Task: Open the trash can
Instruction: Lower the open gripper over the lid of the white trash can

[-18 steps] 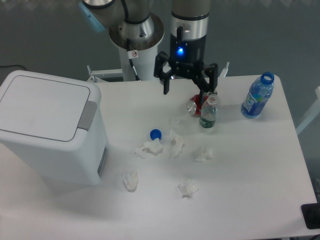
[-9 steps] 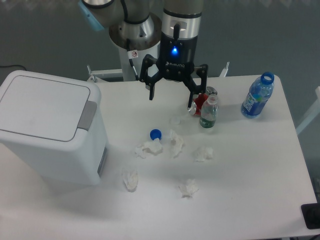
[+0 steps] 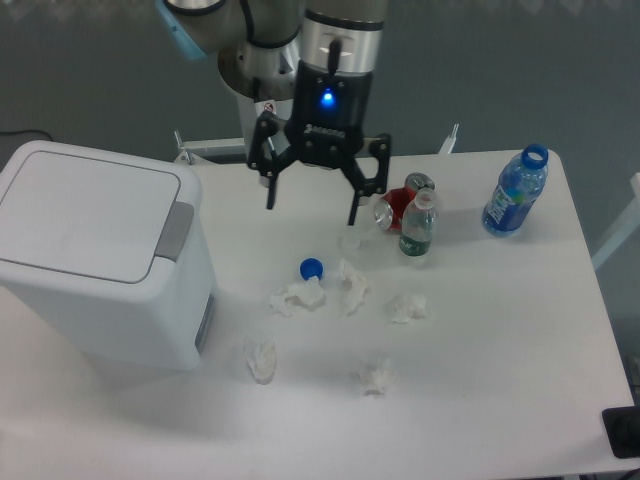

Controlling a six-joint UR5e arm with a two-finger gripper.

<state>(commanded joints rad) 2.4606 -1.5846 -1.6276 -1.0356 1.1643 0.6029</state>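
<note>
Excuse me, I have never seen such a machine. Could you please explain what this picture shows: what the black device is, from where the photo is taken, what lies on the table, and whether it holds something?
The picture comes from one fixed camera looking down at a white table. The black device is the end effector of a robot arm: two fingers, spread open, holding nothing. At the left stands a big white trash can, lid closed, with a grey push tab. On the table lie crumpled tissues, a loose blue bottle cap, a red can on its side, a small clear bottle and a blue bottle with its cap on.
</note>
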